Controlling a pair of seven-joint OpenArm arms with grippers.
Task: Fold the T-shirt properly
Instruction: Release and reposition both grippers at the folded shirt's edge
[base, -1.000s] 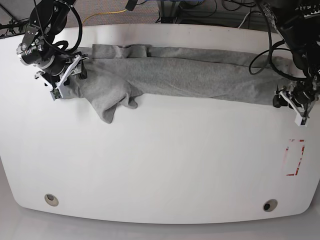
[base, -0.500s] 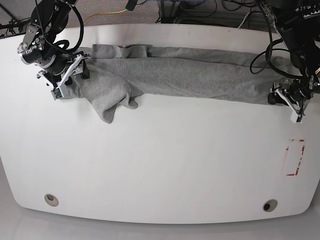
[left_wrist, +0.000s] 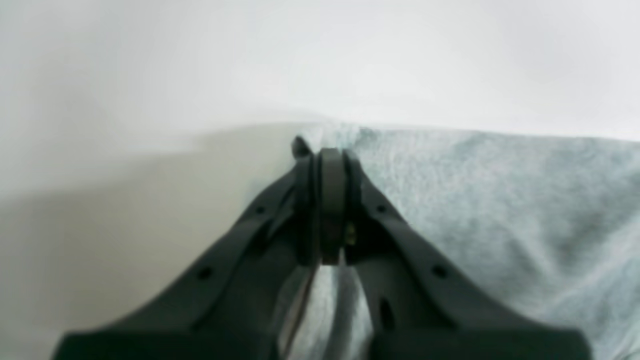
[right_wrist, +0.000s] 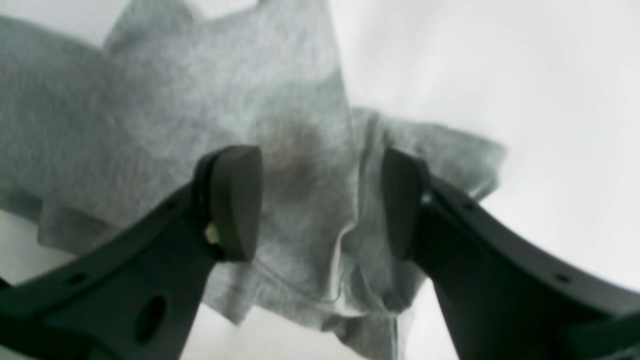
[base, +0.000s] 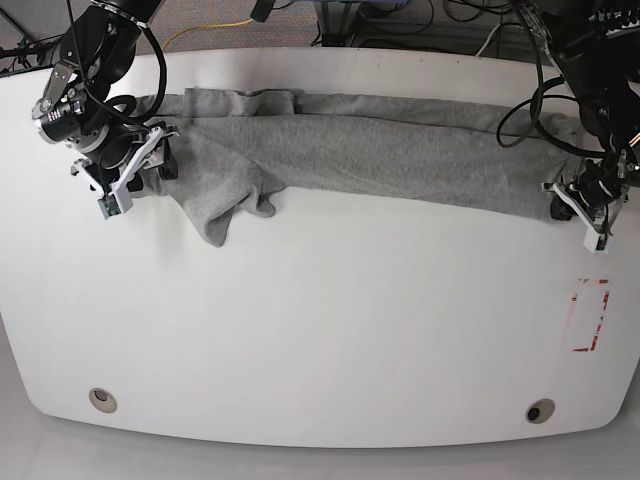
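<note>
Lying in a long grey band across the far bench (base: 320, 330), the T-shirt (base: 380, 150) had its corner pinched by the left jaws; the right jaws stood spread over the opposite end.

T-shirt (base: 380, 150) plain heather grey, no print showing; worktop (base: 320, 330) white with red dashed rectangle mark (base: 588, 316); hands' fingers (right_wrist: 235, 200) black; yellow cable (base: 215, 28) behind

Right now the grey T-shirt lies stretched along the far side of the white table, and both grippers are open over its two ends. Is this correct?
Not quite. Only the right gripper is open over the T-shirt. The left gripper is shut at the cloth's corner, as the left wrist view shows. The rest holds: the shirt lies stretched along the far side of the white table.
</note>
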